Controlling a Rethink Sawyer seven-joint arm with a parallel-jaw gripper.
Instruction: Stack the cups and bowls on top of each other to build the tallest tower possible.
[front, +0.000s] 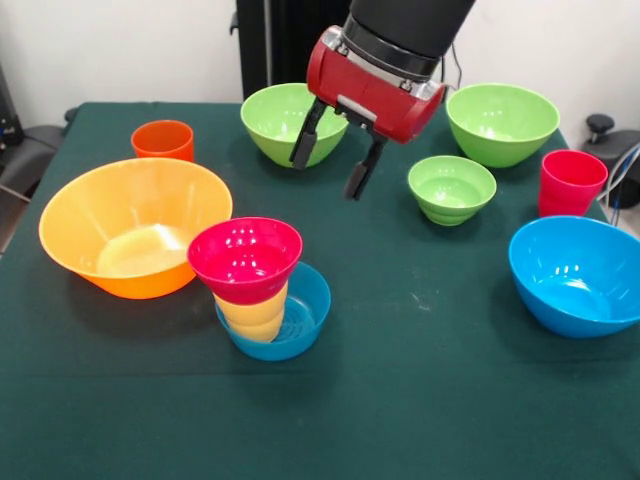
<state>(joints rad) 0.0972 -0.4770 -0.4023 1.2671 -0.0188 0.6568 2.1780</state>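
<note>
While the red and black gripper hangs in the upper middle of the frame, its two dark fingers are seen spread apart and empty, tilted so that the tips point down and toward the lower left. Below and to the left of them, in the lower middle of the frame, the tower is found: a small blue bowl on the green table, a yellow ribbed cup standing in it, and a small red bowl seated on top, leaning slightly. Just behind the fingers a big green bowl is seen, partly hidden by them. To the right of the fingertips, and close to them, a small green bowl sits upright with its mouth open upward. It is judged that this small green bowl is the nearest loose piece, lying to the right of the jaws. An orange cup stands at upper left and a red cup at right, both farther off.
</note>
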